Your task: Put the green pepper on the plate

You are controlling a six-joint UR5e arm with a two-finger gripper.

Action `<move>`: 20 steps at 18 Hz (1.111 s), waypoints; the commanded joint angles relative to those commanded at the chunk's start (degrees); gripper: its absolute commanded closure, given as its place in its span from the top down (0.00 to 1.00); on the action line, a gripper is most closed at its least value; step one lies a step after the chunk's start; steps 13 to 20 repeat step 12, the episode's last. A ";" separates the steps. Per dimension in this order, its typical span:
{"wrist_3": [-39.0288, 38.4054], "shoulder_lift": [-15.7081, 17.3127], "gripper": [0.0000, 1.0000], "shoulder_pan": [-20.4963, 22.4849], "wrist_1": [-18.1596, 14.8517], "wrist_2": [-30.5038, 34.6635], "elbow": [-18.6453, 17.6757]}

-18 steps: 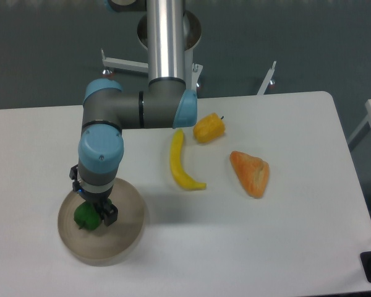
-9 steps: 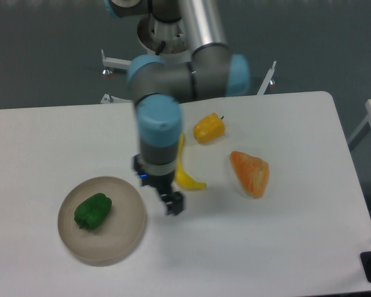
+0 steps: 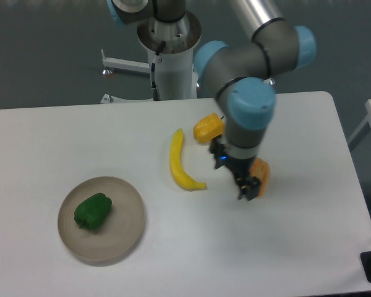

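Observation:
The green pepper [image 3: 92,211] lies on its side on the round beige plate [image 3: 125,227] at the front left of the table. My gripper [image 3: 247,188] is far to the right of it, pointing down over the orange wedge-shaped item [image 3: 260,174], and holds nothing. Its fingers look close together, but they are open.
A yellow banana [image 3: 178,162] lies in the middle of the table. A yellow-orange pepper [image 3: 207,127] sits behind it, partly hidden by my arm. The arm's base [image 3: 171,37] stands beyond the table's far edge.
The gripper let go of the green pepper on the plate, rose and swung right across the table, from over the plate to over the orange item. The pepper stays on the plate.

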 joint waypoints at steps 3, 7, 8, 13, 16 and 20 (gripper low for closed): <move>0.00 -0.18 1.00 0.00 0.35 0.54 -0.26; 0.00 -0.44 1.00 -0.08 0.70 0.54 -0.35; 0.00 -0.35 1.00 -0.08 0.79 0.54 -0.44; 0.00 -0.26 1.00 0.00 0.88 0.54 -0.44; 0.00 -0.26 1.00 0.00 0.88 0.54 -0.44; 0.00 -0.26 1.00 0.00 0.88 0.54 -0.44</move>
